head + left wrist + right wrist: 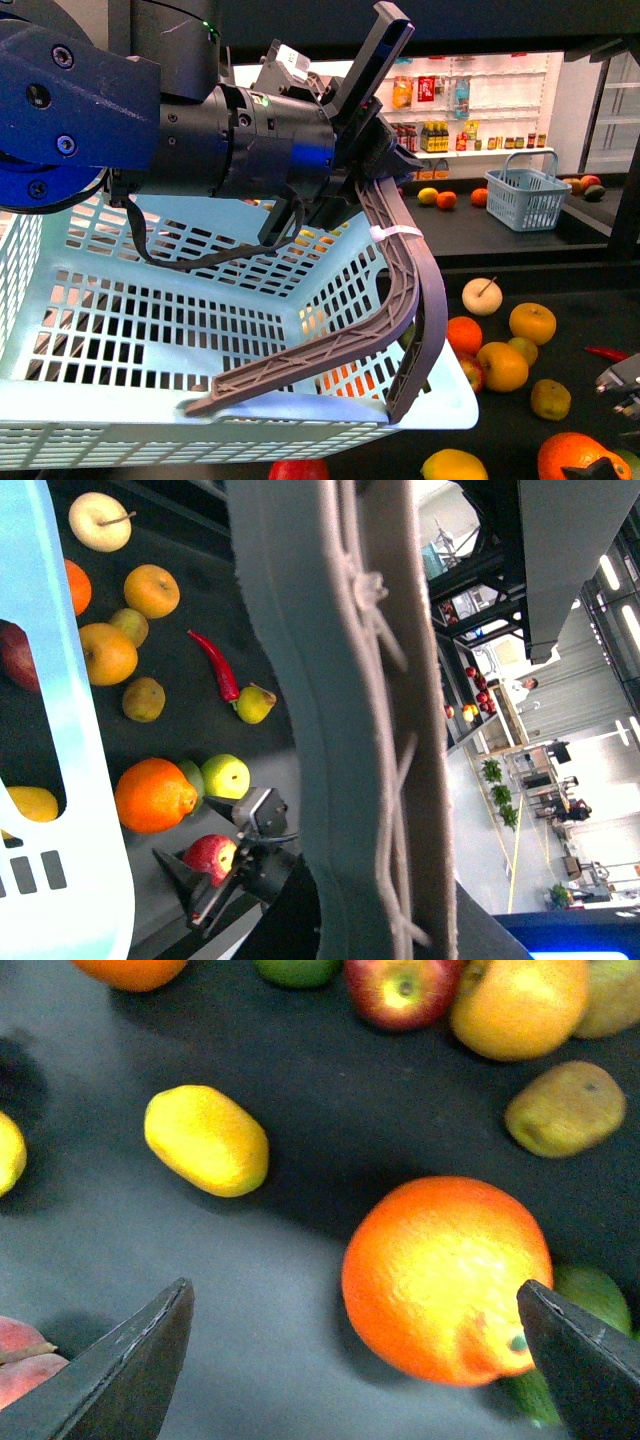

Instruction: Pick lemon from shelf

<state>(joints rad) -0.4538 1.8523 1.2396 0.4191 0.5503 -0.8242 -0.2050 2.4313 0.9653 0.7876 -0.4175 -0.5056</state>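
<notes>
The lemon (206, 1140), a plain yellow oval, lies on the dark shelf tray (250, 1290), apart from my right gripper (355, 1360). That gripper is open. A big orange (445, 1280) sits between its black fingers (120, 1370), close to one of them. In the front view the lemon (455, 466) shows at the bottom edge, beside the orange (570, 452). My left gripper (375, 165) is shut on the grey basket handle (400, 290) of a light blue basket (200, 330), held up over the tray. The handle (340, 680) fills the left wrist view.
Loose fruit lies around the lemon: golden apples (533, 322), a pale round fruit (482, 296), a red apple (400, 988), a brown kiwi (565, 1108) and a red chili (215, 665). A small grey-blue basket (527, 198) stands on the far tray. White bottle shelves (470, 110) line the back wall.
</notes>
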